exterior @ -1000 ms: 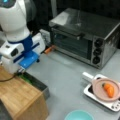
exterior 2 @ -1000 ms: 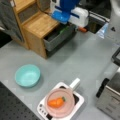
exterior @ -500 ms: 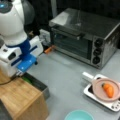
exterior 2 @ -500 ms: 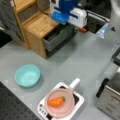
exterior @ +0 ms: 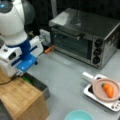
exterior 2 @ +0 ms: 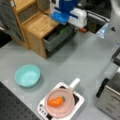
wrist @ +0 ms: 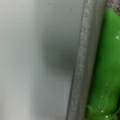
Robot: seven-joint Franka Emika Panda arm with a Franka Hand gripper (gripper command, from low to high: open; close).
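Hand (exterior: 21,72): low over the open drawer (exterior 2: 58,37) of the wooden cabinet (exterior: 20,97), fingertips hidden; whether open or closed cannot be told. Green object (wrist: 105,70): inside drawer, cropped, unidentifiable. Carrot (exterior 2: 56,101): in pan on cooker (exterior 2: 67,110), bench (exterior 2: 82,60), 5 o'clock.

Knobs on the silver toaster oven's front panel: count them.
3, stacked in a column at a front view's right end of the silver toaster oven: top, middle, bottom. None appear hidden.

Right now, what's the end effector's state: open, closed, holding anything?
End effector: cannot be told; its fingers are hidden behind the arm's body, down at the open drawer with the green object inside.
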